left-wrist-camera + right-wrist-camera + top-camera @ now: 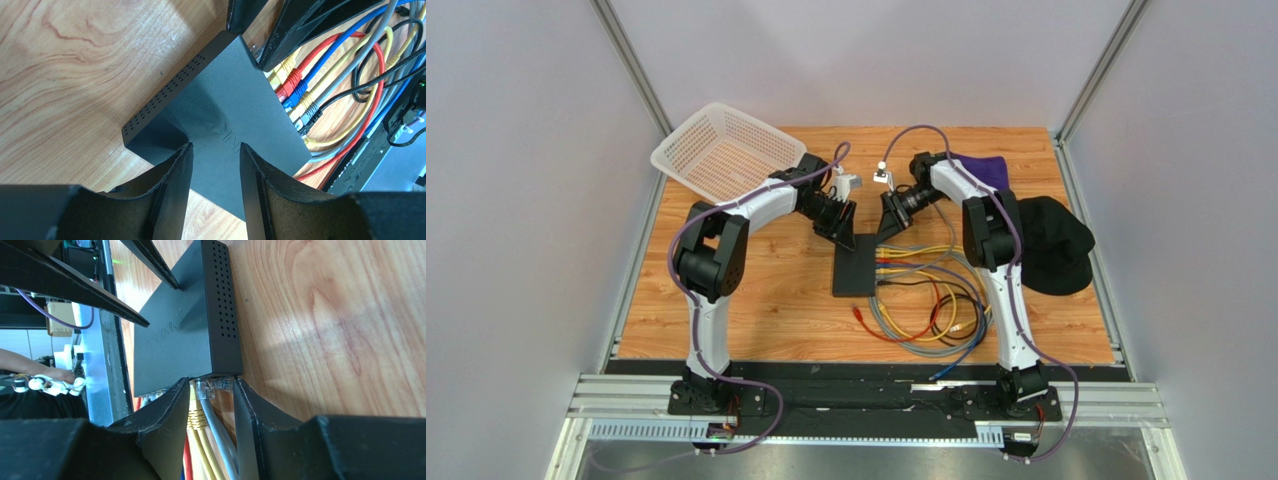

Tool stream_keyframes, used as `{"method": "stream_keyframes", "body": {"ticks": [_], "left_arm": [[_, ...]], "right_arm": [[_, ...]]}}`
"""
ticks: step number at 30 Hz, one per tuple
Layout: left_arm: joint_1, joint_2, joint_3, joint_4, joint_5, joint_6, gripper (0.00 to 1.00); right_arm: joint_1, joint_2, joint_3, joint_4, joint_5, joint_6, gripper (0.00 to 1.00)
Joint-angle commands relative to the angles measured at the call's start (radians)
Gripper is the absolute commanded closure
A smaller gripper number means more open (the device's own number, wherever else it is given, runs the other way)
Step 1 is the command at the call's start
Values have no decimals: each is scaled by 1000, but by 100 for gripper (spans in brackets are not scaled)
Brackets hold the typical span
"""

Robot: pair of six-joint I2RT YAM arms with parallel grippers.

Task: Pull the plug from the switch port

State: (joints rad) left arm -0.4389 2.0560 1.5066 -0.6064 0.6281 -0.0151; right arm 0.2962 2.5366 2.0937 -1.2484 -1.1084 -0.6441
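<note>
Switch lies flat mid-table, ports along its right long edge. The grey-cabled plug sits in the port by the far corner, not yet out. Your right gripper straddles it, fingers close on both sides; a true pinch can't be told. Left gripper, spread and empty, has its tips at the switch's top, likely to pin it against the pull.

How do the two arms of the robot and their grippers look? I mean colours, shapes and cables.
The left arm and the right arm have white links between bulky black joints. A thin purple cable runs along each, loose in loops. The left gripper and the right gripper each have two matte black fingers, wedge-shaped and tapering to the tip, with rough-edged inner faces.
</note>
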Motion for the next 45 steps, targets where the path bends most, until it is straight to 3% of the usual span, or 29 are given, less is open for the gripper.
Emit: {"method": "stream_keyframes", "body": {"ticks": [1, 5, 9, 15, 27, 45], "left_arm": [[-15, 73, -26, -20, -74, 46, 49], [-15, 75, -23, -21, -74, 43, 49], [-15, 78, -19, -15, -64, 35, 49], [-18, 81, -14, -13, -62, 35, 49], [-24, 78, -16, -16, -73, 47, 48], [-31, 87, -5, -23, -70, 43, 48]], "right_arm": [[-12, -7, 66, -39, -51, 107, 60], [-63, -84, 63, -22, -38, 127, 60], [-52, -183, -69, -25, -24, 31, 60], [-19, -141, -150, -51, -61, 4, 61], [-20, -79, -69, 72, -70, 118, 60], [-26, -47, -104, 182, 2, 227, 60]]}}
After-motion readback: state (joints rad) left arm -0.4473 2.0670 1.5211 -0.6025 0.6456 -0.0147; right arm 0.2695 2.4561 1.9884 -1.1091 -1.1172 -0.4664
